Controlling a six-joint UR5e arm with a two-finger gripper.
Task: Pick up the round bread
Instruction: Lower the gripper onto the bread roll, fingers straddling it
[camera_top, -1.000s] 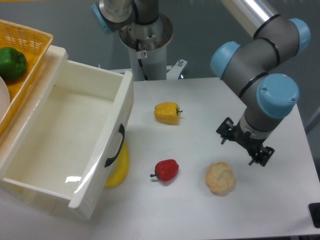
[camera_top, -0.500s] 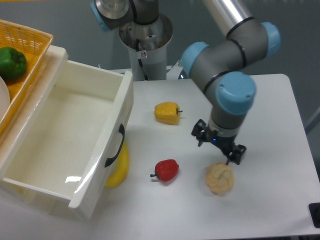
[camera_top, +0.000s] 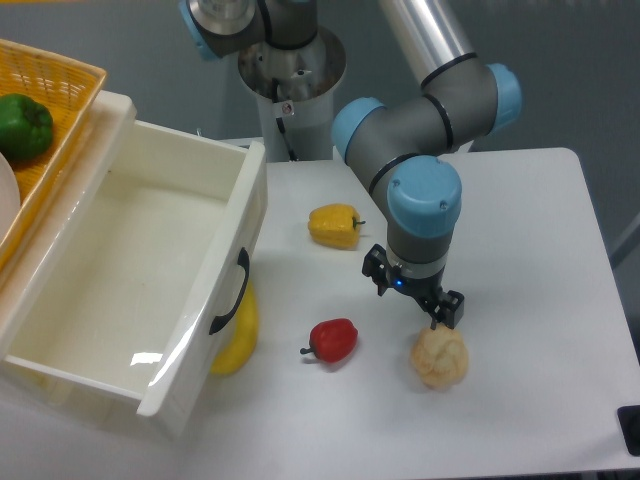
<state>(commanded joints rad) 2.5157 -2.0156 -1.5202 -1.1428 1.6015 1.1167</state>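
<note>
Round bread (camera_top: 440, 357) is sitting on the white table (camera_top: 560, 300), just below and a touch to the right of the gripper (camera_top: 414, 294), towards the camera. Nothing is holding it yet.

What's changed: over the last second the arm has swung in from the far right side of the table. A second ago the gripper was off to the right of the bun; half a second ago it was nearly over it; now it has slid a bit further left, so the nearest finger (camera_top: 447, 309) sits right at the bun's top edge. So it looks like the approach is basically done, and what's left is lining up, dropping down and closing.

The fingers look spread apart with nothing between them, open enough to straddle the bun I'd guess, though the wrist hides part of them.

Orientation-wise, the bun is a lumpy near-round blob, so there's no real "pointing" direction. If anything it's slightly taller than wide in this view, long axis running away from the camera. Grip angle shouldn't matter much.

The red pepper (camera_top: 333, 340) is off to the gripper's lower left, and the yellow pepper (camera_top: 334, 225) up and left, both well clear.
</note>
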